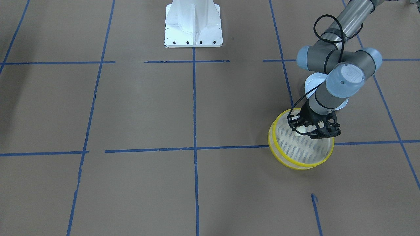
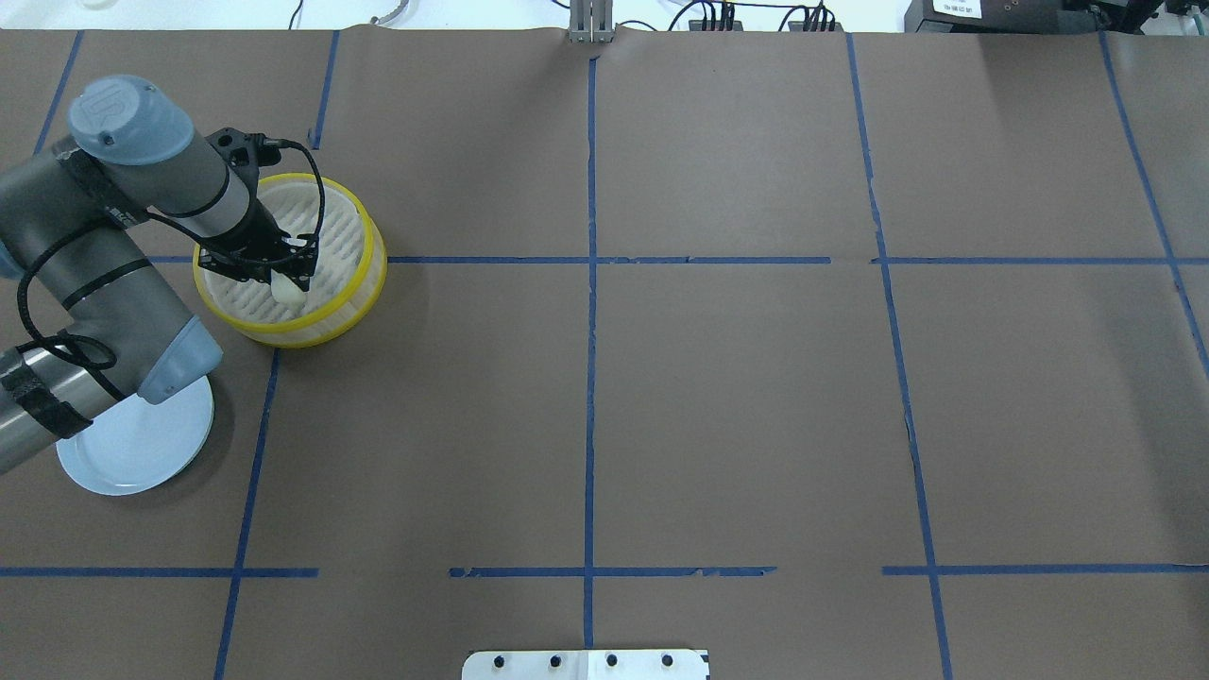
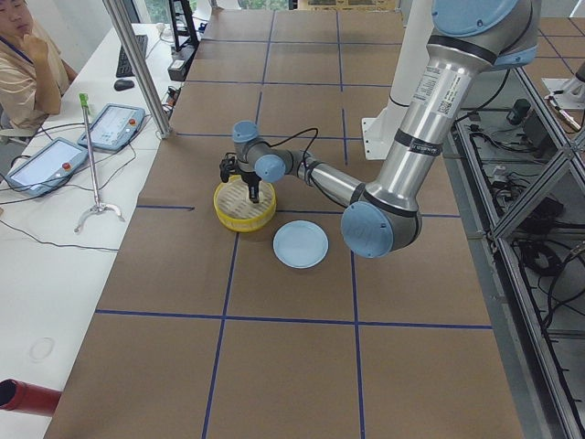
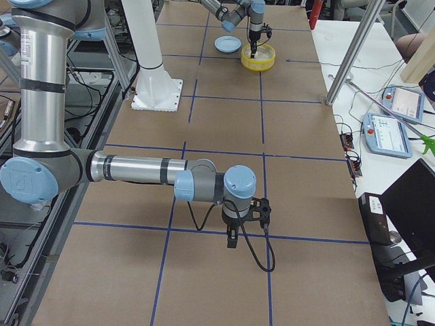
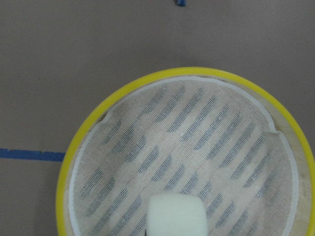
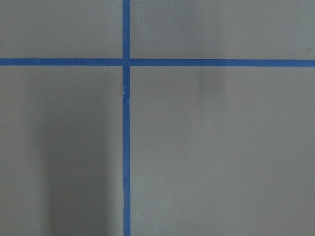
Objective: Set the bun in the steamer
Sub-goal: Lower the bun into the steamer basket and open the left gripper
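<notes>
The steamer [image 2: 376, 257], a round basket with yellow rims, stands at the far left of the table; it also shows in the front view [image 1: 300, 163]. My left gripper [image 2: 285, 276] reaches down inside it and is opening to let go of the bun [image 2: 287, 291], a small cream-white block low over the slatted floor. In the left wrist view the bun [image 5: 177, 216] sits at the bottom edge, inside the steamer's rim [image 5: 88, 132]. My right gripper [image 4: 231, 238] shows only in the right side view, low over bare table; it is open.
A pale blue plate [image 2: 132, 451] lies on the table just nearer the robot than the steamer, partly under my left arm. The white robot base [image 1: 193, 24] stands at the middle of the table's near edge. Blue tape lines cross the brown table cover.
</notes>
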Robot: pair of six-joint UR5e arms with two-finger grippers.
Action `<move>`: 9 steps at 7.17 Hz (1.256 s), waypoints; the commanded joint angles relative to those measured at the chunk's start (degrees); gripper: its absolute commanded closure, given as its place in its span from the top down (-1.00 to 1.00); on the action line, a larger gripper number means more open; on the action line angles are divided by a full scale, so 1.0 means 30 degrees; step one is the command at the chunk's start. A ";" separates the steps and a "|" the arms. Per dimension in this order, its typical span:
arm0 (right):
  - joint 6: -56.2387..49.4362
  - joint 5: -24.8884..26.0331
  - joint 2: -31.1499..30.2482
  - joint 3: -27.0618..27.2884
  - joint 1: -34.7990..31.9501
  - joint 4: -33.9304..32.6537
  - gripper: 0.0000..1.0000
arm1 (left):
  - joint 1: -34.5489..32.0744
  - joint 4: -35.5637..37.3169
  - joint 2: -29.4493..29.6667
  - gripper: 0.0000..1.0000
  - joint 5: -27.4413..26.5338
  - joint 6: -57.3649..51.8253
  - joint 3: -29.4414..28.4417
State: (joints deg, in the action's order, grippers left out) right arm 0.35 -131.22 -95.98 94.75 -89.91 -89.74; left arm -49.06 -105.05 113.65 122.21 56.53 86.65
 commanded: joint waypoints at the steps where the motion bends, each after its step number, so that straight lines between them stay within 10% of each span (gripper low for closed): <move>1: 0.0000 0.0000 0.0000 0.0000 0.0000 0.0000 1.00 | 0.0007 0.0005 0.0174 -0.29 -0.0074 -0.0181 -0.0026; 9: 0.0000 0.0000 0.0000 0.0000 0.0000 0.0000 1.00 | 0.0065 -0.0111 0.0145 -0.21 -0.1158 -0.0241 -0.0318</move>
State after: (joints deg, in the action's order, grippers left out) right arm 0.35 -131.22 -96.03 94.74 -89.91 -89.74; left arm -48.92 -105.37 114.09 118.74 55.82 85.82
